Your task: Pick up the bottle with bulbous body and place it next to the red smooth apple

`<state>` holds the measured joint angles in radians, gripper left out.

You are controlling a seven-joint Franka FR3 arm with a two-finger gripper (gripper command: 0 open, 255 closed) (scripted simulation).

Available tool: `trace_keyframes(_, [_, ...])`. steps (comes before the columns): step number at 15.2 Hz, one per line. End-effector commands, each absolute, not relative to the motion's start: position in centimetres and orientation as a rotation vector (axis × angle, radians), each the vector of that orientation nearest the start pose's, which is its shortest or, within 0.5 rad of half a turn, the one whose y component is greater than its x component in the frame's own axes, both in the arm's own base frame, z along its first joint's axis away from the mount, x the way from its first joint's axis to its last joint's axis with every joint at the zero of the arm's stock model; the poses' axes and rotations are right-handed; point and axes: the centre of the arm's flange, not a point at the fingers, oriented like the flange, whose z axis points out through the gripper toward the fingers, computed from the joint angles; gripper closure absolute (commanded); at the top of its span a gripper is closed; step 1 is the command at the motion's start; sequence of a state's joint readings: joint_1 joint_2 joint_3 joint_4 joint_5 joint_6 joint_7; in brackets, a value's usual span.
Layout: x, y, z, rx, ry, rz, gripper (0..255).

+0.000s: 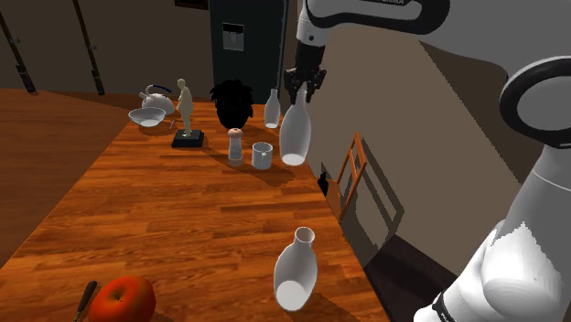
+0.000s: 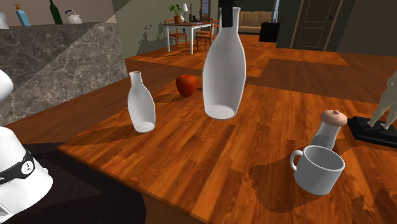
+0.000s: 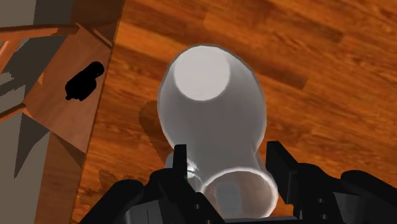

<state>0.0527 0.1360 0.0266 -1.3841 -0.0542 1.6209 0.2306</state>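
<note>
Two white bottles, is that right? Which one is in the hand?

Yes, two main ones. The black hand (image 1: pixel 302 87) is clamped on the neck of the taller bottle with the swelling body (image 1: pixel 295 133), one finger (image 3: pixel 180 167) on each side. That bottle hangs neck up, clear of the wooden tabletop (image 1: pixel 183 210), with its round base showing.

What lies near it?

Below and just beside it in the shoulder view stand a pale mug (image 1: pixel 262 155) and a small grinder (image 1: pixel 235 144). Farther back are a figurine (image 1: pixel 187 110), a bowl (image 1: pixel 146 116) and a kettle (image 1: pixel 157 98).

And the apple?

The red apple (image 1: pixel 122 300) sits at the shoulder view's lower left, well apart from the held bottle. The other white bottle (image 1: pixel 296 268) stands on the tabletop near the edge at the shoulder view's lower middle, to the right of the apple.
</note>
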Motion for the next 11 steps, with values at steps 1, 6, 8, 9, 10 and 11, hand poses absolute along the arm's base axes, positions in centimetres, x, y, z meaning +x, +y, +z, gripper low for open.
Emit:
trace_keyframes(1, [59.1, 6.5, 63.8, -3.162, 0.243, -0.172, 255])
trace_keyframes(6, [56.8, 12.7, 63.8, -3.162, 0.243, -0.172, 255])
trace_keyframes(8, [55.9, 15.2, 63.8, -3.162, 0.243, -0.172, 255])
trace_keyframes(9, [55.5, 16.4, 63.8, -3.162, 0.243, -0.172, 255])
trace_keyframes(10, [55.0, 17.7, 63.8, -3.162, 0.243, -0.172, 255])
trace_keyframes(11, [54.6, 18.9, 63.8, -3.162, 0.243, -0.172, 255])
